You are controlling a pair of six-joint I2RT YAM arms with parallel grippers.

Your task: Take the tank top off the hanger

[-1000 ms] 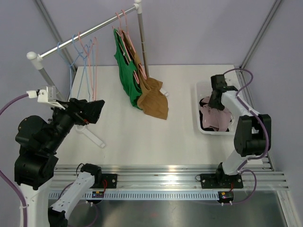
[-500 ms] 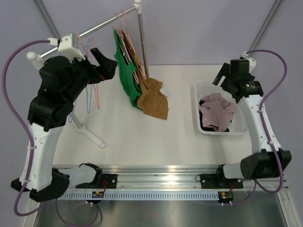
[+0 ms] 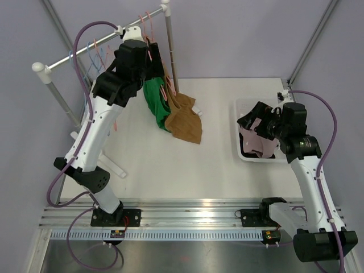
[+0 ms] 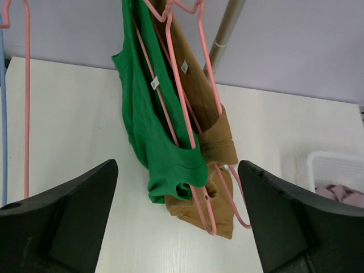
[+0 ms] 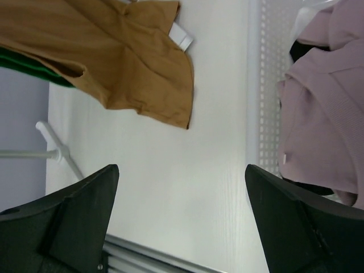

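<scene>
A green tank top [image 4: 153, 131] and a brown tank top [image 4: 219, 170] hang side by side on pink hangers [image 4: 182, 114] from the rail, their hems down on the table. My left gripper [image 4: 177, 227] is open in front of them, pointing mostly level, with nothing between its fingers. From the top view it [image 3: 152, 67] sits at the rail right in front of the green top [image 3: 153, 105] and brown top [image 3: 185, 122]. My right gripper [image 3: 257, 119] is open and empty over the left rim of the basket, facing the table.
A white basket [image 3: 242, 151] at the right holds a pink garment [image 5: 324, 102] over dark cloth. The rack's rail [image 3: 91, 48], upright pole [image 3: 169, 45] and foot [image 3: 108, 162] stand at the left. Empty pink and blue hangers [image 4: 25, 85] hang left of the tops.
My left arm swung up from the left side to the rail in front of the hanging tops. My right gripper opened, rose out of the basket and turned left; the pink garment lies in the basket.
</scene>
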